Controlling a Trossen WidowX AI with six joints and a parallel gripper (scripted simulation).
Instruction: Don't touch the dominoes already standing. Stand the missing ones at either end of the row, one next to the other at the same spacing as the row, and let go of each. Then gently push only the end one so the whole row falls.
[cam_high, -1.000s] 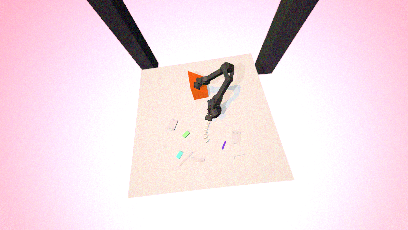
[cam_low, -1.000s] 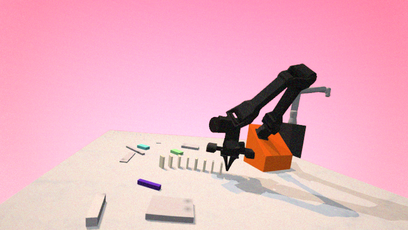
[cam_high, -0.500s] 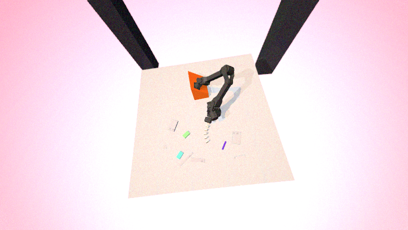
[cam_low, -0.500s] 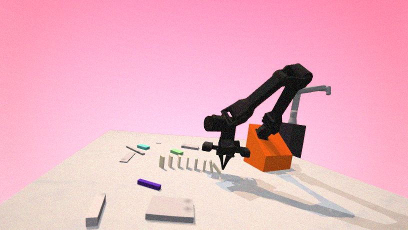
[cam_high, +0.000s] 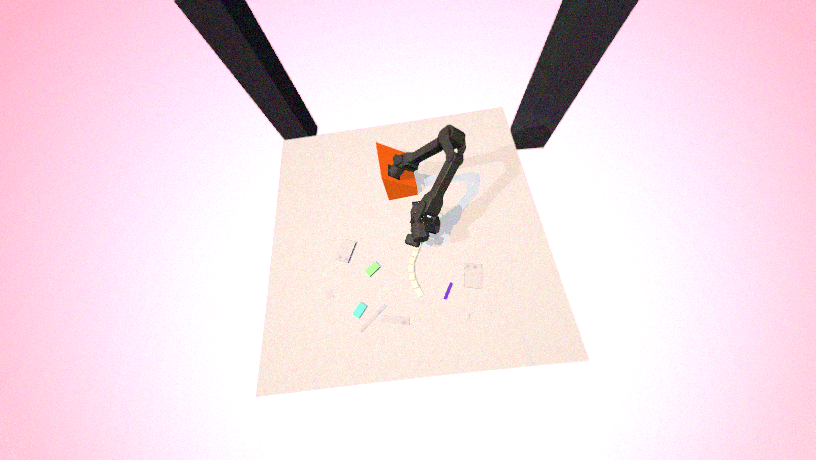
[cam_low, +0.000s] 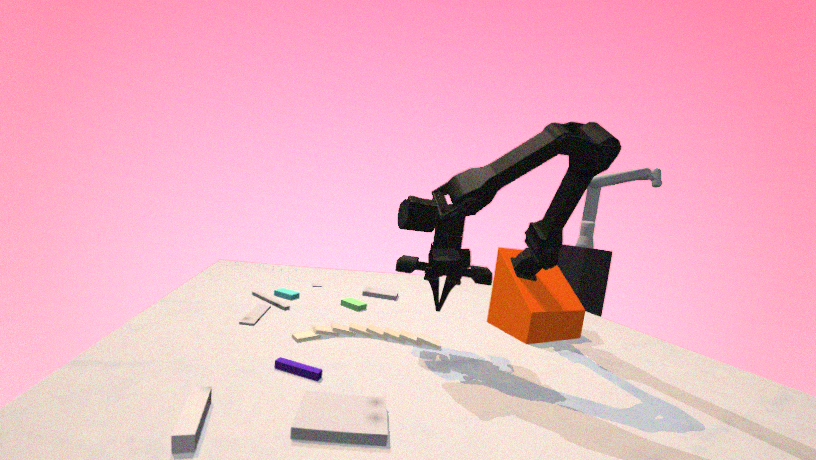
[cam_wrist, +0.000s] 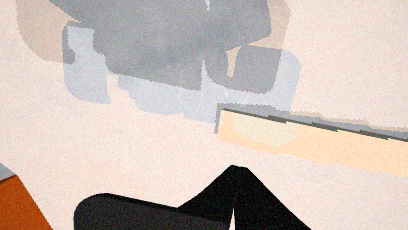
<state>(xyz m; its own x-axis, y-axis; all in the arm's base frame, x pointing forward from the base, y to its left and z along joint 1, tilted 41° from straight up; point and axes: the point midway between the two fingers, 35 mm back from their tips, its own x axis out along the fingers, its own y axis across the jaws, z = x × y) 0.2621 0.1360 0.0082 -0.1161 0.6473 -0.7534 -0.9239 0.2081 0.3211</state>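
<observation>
The cream dominoes (cam_high: 412, 272) (cam_low: 358, 329) (cam_wrist: 320, 145) all lie toppled in a curved row, each leaning over onto its neighbour like shingles. None of them stands upright. The far end domino (cam_low: 305, 336) lies flat at the row's left end in the exterior view. My gripper (cam_low: 438, 309) (cam_wrist: 239, 166) is shut and empty. Its tips are above the table, over the row's end nearest the arm's base, and touch no domino. In the top view the gripper's body hides its fingertips and may cover part of that end of the row.
A purple bar (cam_high: 448, 290) (cam_low: 298, 369) lies on one side of the row. A green block (cam_high: 372, 269) (cam_low: 353, 304) and a turquoise block (cam_high: 360, 310) (cam_low: 286, 293) lie on the other. Several pale flat pieces lie around. The orange block (cam_high: 403, 187) (cam_low: 508, 297) is at the arm's base.
</observation>
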